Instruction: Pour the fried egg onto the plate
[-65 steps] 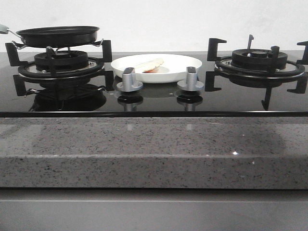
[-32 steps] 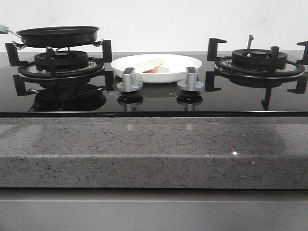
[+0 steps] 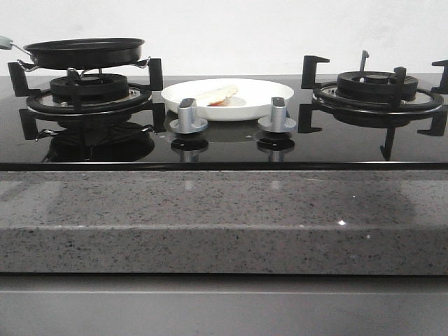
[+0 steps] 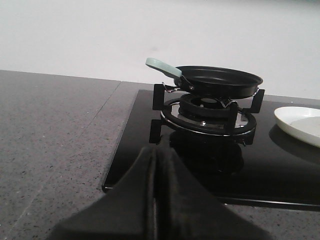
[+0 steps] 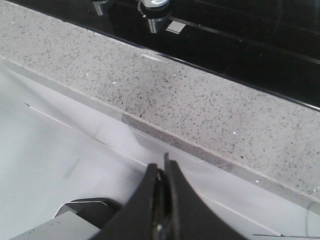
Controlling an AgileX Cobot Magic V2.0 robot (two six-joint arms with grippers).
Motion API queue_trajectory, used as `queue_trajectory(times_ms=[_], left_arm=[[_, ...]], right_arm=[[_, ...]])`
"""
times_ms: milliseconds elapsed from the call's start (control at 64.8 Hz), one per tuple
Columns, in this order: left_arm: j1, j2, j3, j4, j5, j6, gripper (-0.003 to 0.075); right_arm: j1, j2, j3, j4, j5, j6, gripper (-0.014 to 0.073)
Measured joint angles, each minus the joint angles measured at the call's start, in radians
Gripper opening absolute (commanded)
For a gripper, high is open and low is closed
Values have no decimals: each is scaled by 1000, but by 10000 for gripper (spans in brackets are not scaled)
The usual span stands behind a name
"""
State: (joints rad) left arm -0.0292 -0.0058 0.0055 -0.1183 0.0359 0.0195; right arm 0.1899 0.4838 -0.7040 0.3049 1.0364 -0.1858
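Nothing has moved since the earlier frames. Nearest us, both grippers, left gripper (image 4: 154, 200) and right gripper (image 5: 161, 200), have jaws pressed together, holding nothing. We count two knobs (image 3: 187, 115), two burners (image 3: 87, 87), one black pan (image 3: 84, 51). Farther back, one fried egg (image 3: 217, 94) lies on one plate (image 3: 266, 98).

**Where things sit around the plate**

The plate (image 3: 234, 99) sits on the stove top (image 3: 224, 150), in the middle. The fried egg (image 3: 218, 94) lies in the plate, toward its left side. Left of the plate, the pan (image 3: 84, 52) rests on a burner (image 3: 87, 94). Right of the plate is another burner (image 3: 378, 91). Two knobs (image 3: 187, 117) stand just before the plate. The counter edge (image 3: 224, 217) runs before the knobs.
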Motion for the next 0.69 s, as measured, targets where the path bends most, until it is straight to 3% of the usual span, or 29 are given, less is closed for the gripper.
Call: queue_trajectory(times_ms=[278, 571, 695], left_arm=[[0, 0, 0, 0, 0, 0, -19], [0, 0, 0, 0, -2, 0, -19], [0, 0, 0, 0, -2, 0, -19]], right_arm=[[-26, -61, 59, -67, -71, 0, -68], [-176, -316, 468, -154, -628, 0, -68], [-222, -411, 610, -146, -768, 0, -68]])
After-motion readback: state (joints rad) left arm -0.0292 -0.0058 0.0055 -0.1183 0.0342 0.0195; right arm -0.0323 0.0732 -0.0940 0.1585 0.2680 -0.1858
